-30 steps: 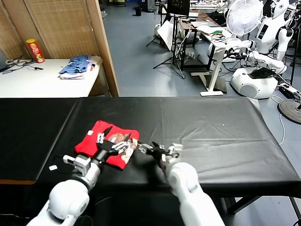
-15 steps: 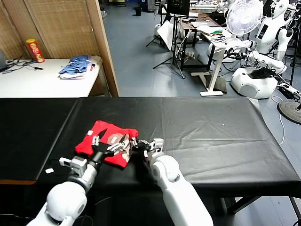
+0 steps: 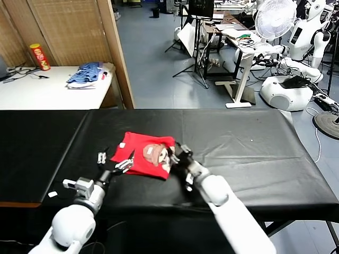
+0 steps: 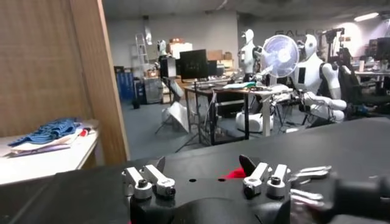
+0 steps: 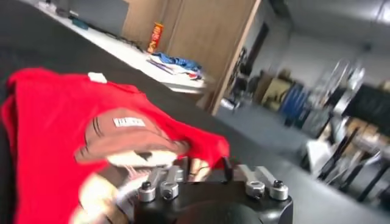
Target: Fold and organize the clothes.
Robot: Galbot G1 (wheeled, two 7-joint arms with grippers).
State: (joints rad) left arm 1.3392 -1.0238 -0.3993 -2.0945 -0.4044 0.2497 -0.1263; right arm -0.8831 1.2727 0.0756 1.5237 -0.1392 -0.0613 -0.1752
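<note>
The red T-shirt (image 3: 145, 154) lies as a compact folded bundle on the black tabletop (image 3: 249, 153), left of its middle and toward the near side, with the brown-and-white cartoon print facing up. The right end effector (image 3: 177, 153) sits at the bundle's right edge, touching or just beside the cloth; the right wrist view shows red fabric bunched against its fingertips, but whether they pinch the cloth or only press on it I cannot tell. The left end effector (image 3: 114, 162) hovers well above the table near the bundle's left edge with its fingers spread wide and nothing between them.

The step in hand looks like tidying the folded bundle. To do it well, the right arm should keep low and level so the upper layer is not dragged loose, while the left side steadies the opposite edge. Any release should come only once the folds lie flat and the edges line up.

Little stands in the way: the cloth around the shirt is bare. A small white tag or scrap (image 3: 52, 194) lies near the front left edge, well apart. Beyond the tabletop, a white side table (image 3: 47, 92) carries a blue striped clothes pile (image 3: 85, 74) and a red snack can (image 3: 39, 56); neither is involved. Farther back stand a fan (image 3: 274, 18) and other robots.
</note>
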